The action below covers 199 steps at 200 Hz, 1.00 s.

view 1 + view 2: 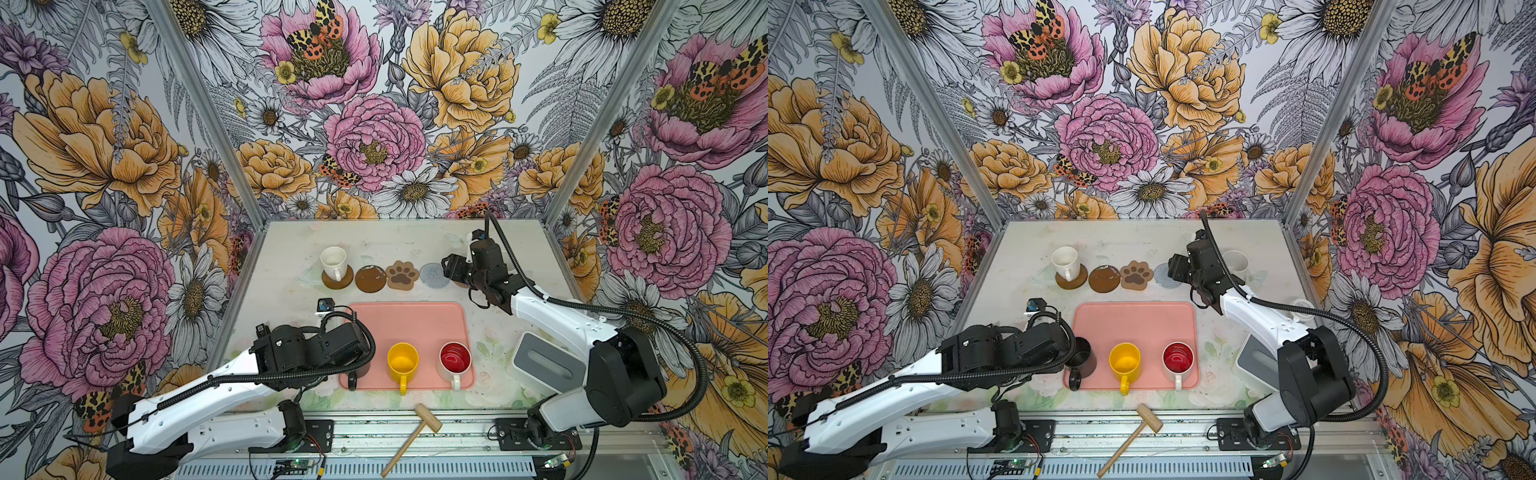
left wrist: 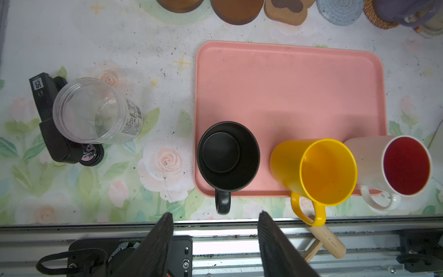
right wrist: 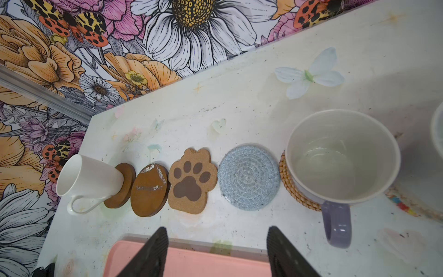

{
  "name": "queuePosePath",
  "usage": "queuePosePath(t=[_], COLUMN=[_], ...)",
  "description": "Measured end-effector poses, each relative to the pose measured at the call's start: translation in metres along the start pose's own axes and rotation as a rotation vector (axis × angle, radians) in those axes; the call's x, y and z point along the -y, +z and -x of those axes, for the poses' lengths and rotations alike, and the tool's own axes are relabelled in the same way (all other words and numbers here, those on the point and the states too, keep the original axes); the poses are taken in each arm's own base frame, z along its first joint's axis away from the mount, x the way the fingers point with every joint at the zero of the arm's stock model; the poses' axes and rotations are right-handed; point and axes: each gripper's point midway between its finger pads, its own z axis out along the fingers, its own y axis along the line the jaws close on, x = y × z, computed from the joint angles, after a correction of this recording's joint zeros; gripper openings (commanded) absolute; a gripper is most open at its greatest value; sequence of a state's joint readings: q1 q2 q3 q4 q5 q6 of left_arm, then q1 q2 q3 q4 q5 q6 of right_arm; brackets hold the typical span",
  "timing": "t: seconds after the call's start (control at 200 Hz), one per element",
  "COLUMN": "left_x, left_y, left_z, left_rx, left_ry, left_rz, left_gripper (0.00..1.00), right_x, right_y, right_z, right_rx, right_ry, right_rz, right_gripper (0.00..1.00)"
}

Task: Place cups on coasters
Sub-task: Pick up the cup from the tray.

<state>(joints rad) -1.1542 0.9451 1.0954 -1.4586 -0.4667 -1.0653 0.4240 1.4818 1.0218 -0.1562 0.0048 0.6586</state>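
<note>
A white mug (image 1: 333, 262) stands on a brown disc coaster (image 1: 337, 279). Beside it lie a bare brown disc (image 1: 370, 279), a paw coaster (image 1: 402, 274) and a grey-blue woven coaster (image 1: 434, 275). The lavender mug (image 3: 342, 153) sits on a tan woven coaster (image 3: 297, 194); another white mug (image 1: 1235, 262) stands behind my right arm. Black (image 2: 227, 156), yellow (image 1: 402, 361) and red-lined white (image 1: 455, 358) mugs stand along the pink tray's (image 1: 409, 320) near edge. My left gripper (image 2: 215, 213) is open, the black mug's handle just ahead of its tips. My right gripper (image 3: 217, 229) is open and empty over the tray's far edge.
A wooden mallet (image 1: 415, 436) lies on the front rail. A clear jar (image 2: 96, 110) and a black device (image 2: 48, 120) sit left of the tray. A white-grey box (image 1: 548, 365) and a small lidded paper cup (image 1: 1302, 309) are at the right.
</note>
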Motion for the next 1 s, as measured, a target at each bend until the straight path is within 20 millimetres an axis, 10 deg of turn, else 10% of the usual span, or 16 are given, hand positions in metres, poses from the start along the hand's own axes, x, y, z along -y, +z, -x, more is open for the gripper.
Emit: queuePosePath(t=[0.996], left_x=[0.020], left_y=[0.029], left_z=[-0.041], left_rx=[-0.150], left_ry=[0.165], left_rz=[0.156], left_gripper=[0.66], right_x=[0.002], right_y=[-0.001], right_z=[0.008], right_rx=[0.026], right_ry=[0.007], right_rz=[0.003], right_gripper=[0.68])
